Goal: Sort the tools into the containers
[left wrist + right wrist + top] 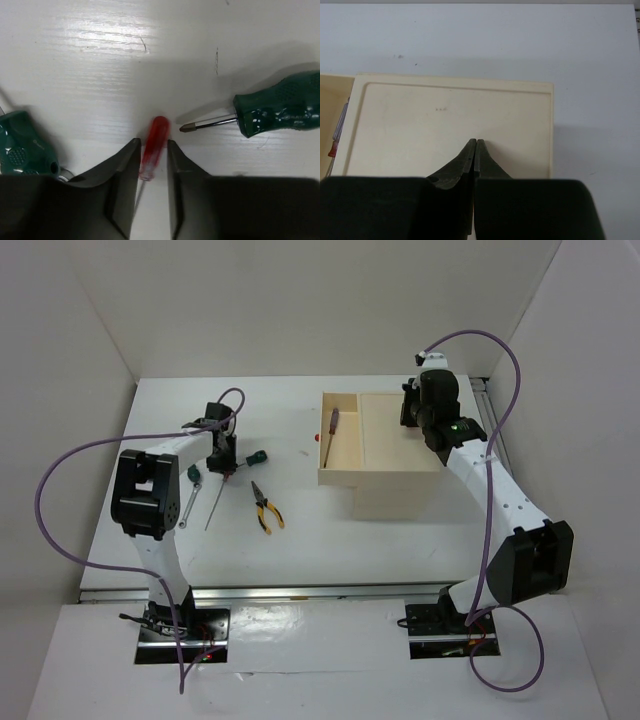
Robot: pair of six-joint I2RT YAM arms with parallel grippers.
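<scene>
My left gripper (222, 462) is low over the table at the left, and its jaws are closing around the red screwdriver's handle (159, 127). The screwdriver lies on the table, its thin shaft (213, 503) running toward me. A green-handled screwdriver (280, 110) lies just right of it and another green handle (20, 147) just left. A silver wrench (187, 508) and yellow-black pliers (265, 508) lie nearer me. The beige box (400, 440) has one drawer (345, 465) pulled out, holding a purple-red screwdriver (333, 424). My right gripper (476, 142) is shut and empty above the box top (450, 120).
A small red knob (317, 437) sticks out of the open drawer's front. White walls close in the table at the back and on both sides. The open drawer's edge (332, 95) shows at the left of the right wrist view.
</scene>
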